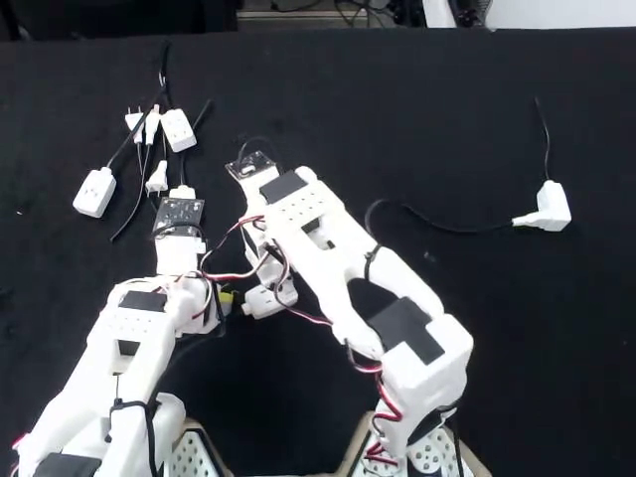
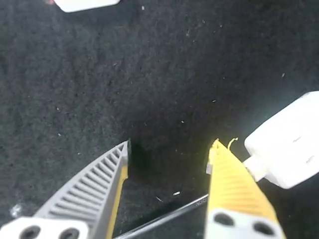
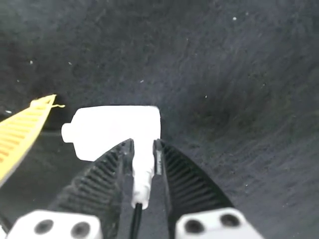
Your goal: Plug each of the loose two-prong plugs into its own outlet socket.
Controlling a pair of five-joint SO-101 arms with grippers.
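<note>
Starting nearest the arm bases, I find the right gripper [image 3: 143, 144] clamped on a white plug [image 3: 114, 129]. Its black fingers pinch the narrow neck where the black cord [image 3: 135, 221] leaves the body. From above, this plug [image 1: 263, 300] sits low over the black table [image 1: 417, 119], between the two folded wrists.

The left gripper [image 2: 169, 147] is right alongside with its jaws spread wide. Between the grey finger and the yellow finger [image 2: 234, 184] there is just cloth and a dark cord crossing near the knuckles. An outlet socket lies just beside the yellow finger, on its outer side (whether they touch, I cannot tell).

Farther out on the left arm's side lies a cluster. It has a white socket [image 1: 94, 192], a second socket [image 1: 179, 129] beyond it, and small plugs [image 1: 157, 180] with thin black leads tangled between them.

Well apart, out on the right arm's side, a socket with a plug [image 1: 552, 209] joined to it rests on the table with one lead curling back toward the middle.
</note>
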